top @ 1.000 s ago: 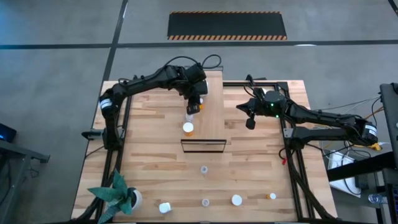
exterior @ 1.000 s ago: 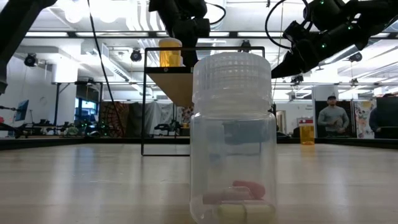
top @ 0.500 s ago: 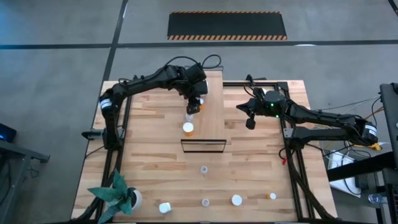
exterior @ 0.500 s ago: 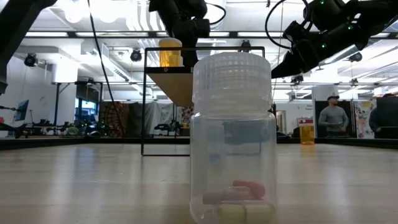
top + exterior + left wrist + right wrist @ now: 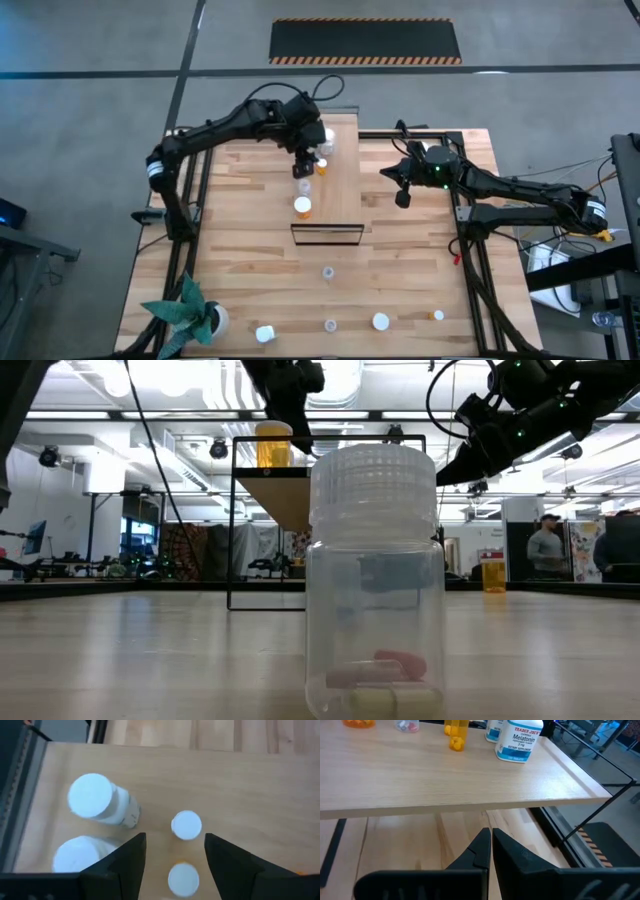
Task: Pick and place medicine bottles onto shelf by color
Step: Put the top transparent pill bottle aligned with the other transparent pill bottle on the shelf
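Note:
The shelf (image 5: 341, 195) is a pale board with a dark frame. It carries two white bottles (image 5: 97, 801), small white-capped bottles (image 5: 186, 825) and an orange bottle (image 5: 302, 207). My left gripper (image 5: 305, 166) hovers open above the shelf (image 5: 240, 785). The small caps sit below and between its fingers (image 5: 172, 847) in the left wrist view. My right gripper (image 5: 403, 198) is shut and hangs to the right of the shelf. It faces the shelf (image 5: 445, 780), the Melatonin bottle (image 5: 519, 740) and a yellow-orange bottle (image 5: 456, 732). A clear bottle (image 5: 375, 580) holding pills stands on the table close to the low camera.
Loose bottles stand near the table's near edge: a clear one (image 5: 327, 271), another (image 5: 330, 324), a white cap (image 5: 381, 321), a small orange one (image 5: 438, 315) and a white one on its side (image 5: 265, 333). A potted plant (image 5: 195, 315) stands at the near left corner. People stand in the room behind (image 5: 545, 545).
My left gripper has risen, uncovering the white bottles at the shelf's far end. The bottles on the shelf have stayed put. My right arm has kept still.

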